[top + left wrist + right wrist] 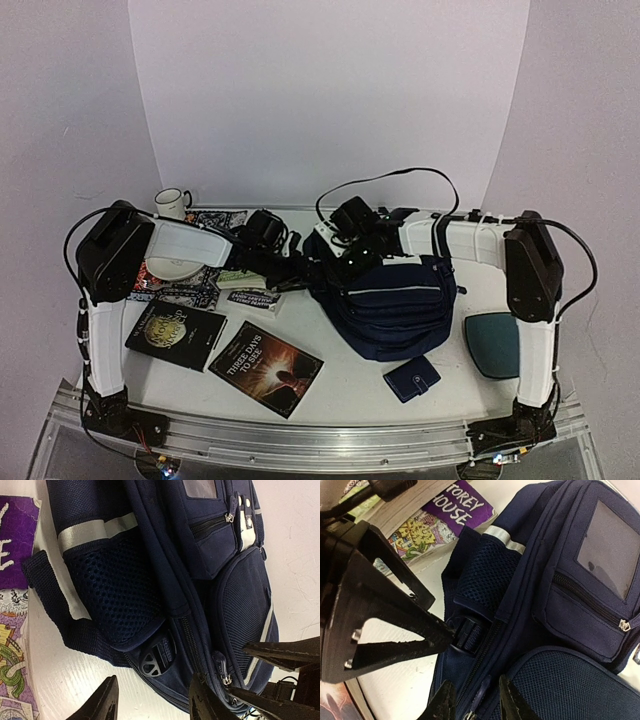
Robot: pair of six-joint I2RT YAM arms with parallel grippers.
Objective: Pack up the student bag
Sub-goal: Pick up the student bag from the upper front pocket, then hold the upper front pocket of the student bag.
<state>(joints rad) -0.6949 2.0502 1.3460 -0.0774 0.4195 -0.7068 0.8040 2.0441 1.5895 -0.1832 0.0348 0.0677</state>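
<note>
The student bag (395, 305), navy fabric with pale reflective stripes, a mesh side pocket and a clear window patch, lies flat at the table's (350, 390) middle right. The right gripper (477, 705) straddles its zip, fingers narrowly parted. The left gripper (154, 702) gapes wide over the buckled edge. A small wallet (412, 378) lies just beside the bag.

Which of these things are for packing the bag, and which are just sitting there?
For the job:
student bag
left fingers and right fingers, both open right at the bag
probably to go in: Three Days to See book, dark book, wallet

Just lying about, I think:
mug
white dish
teal thing, can't tell what it is
</note>
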